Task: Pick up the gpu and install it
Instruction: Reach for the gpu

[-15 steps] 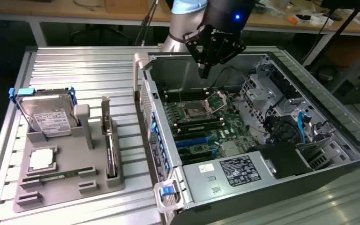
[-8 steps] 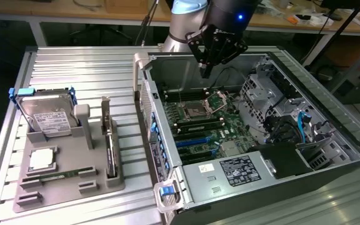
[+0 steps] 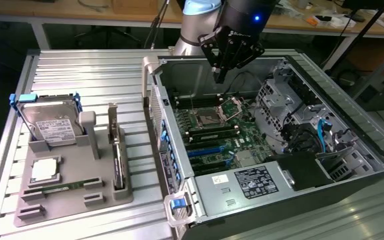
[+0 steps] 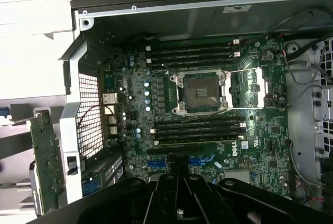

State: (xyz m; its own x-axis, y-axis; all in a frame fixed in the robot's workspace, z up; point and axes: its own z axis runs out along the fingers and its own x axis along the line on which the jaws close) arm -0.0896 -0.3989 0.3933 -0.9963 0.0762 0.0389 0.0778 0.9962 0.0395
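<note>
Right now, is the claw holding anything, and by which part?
Nothing is held. The claw is shut and empty above the open computer case; the gpu stands apart in the gray holder.

Two cameras on one open computer case [image 3: 219, 59].
The exterior view looks down at a slant from high and well back over the table [image 3: 85, 75]. The wrist view looks down from close above. Both share the motherboard [image 3: 245, 132] [image 4: 130, 94] and processor socket [image 3: 209, 118] [image 4: 200, 93].
</note>
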